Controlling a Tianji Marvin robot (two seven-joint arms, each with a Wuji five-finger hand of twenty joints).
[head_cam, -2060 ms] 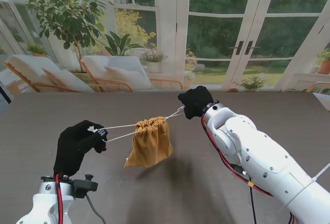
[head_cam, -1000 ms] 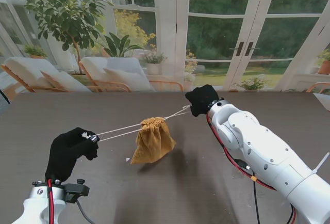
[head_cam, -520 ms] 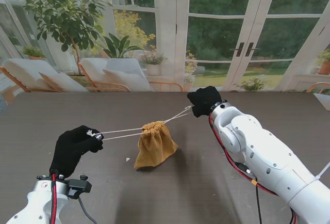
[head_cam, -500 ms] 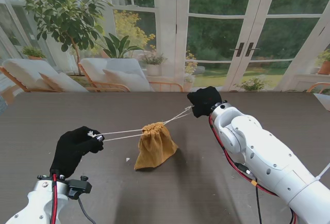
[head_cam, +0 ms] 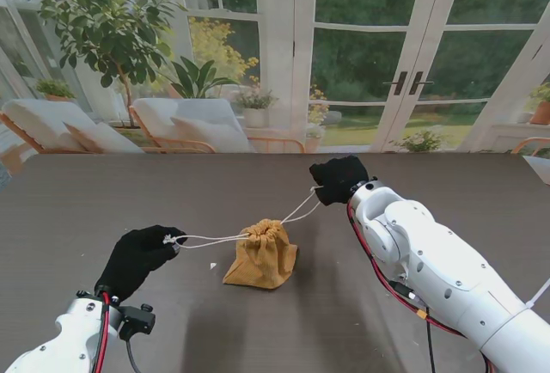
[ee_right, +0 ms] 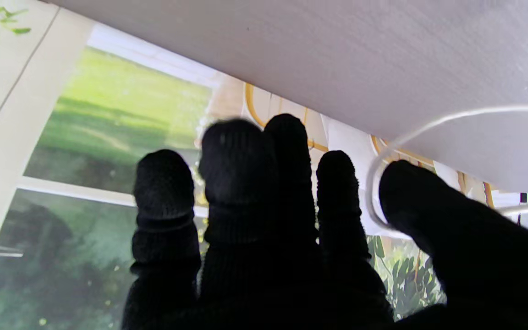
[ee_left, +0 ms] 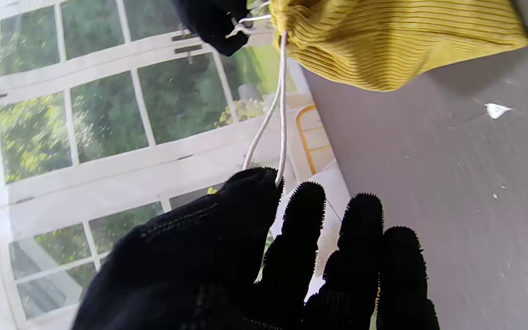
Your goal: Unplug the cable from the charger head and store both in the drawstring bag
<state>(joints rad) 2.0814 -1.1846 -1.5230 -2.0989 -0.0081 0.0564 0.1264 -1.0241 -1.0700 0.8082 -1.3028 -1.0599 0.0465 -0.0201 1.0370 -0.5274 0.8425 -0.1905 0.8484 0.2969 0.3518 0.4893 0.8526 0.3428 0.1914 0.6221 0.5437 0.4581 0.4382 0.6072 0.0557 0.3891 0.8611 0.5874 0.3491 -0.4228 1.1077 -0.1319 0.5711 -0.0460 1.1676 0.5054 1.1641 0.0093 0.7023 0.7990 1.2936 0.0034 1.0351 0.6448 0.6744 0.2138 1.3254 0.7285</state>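
Note:
The mustard drawstring bag (head_cam: 262,257) sits on the dark table, its mouth puckered shut. No cable or charger head shows in any view. My left hand (head_cam: 142,257), in a black glove, pinches the white drawstring (head_cam: 210,238) on the bag's left; the left wrist view shows that drawstring (ee_left: 282,91) running from the bag (ee_left: 383,41) in between thumb and forefinger of the left hand (ee_left: 268,256). My right hand (head_cam: 338,180) holds the other drawstring loop (head_cam: 302,208) beyond the bag. In the right wrist view the loop (ee_right: 376,183) hooks round the thumb of the right hand (ee_right: 264,220).
A small white scrap (head_cam: 212,265) lies on the table (head_cam: 103,192) just left of the bag. The table's far edge meets glass doors, with garden chairs and plants on this side of the glass. My right arm (head_cam: 438,261) crosses the right half of the table.
The bag has come down from hanging between taut strings to resting on the table. Both hands moved down and the strings have gone slack.

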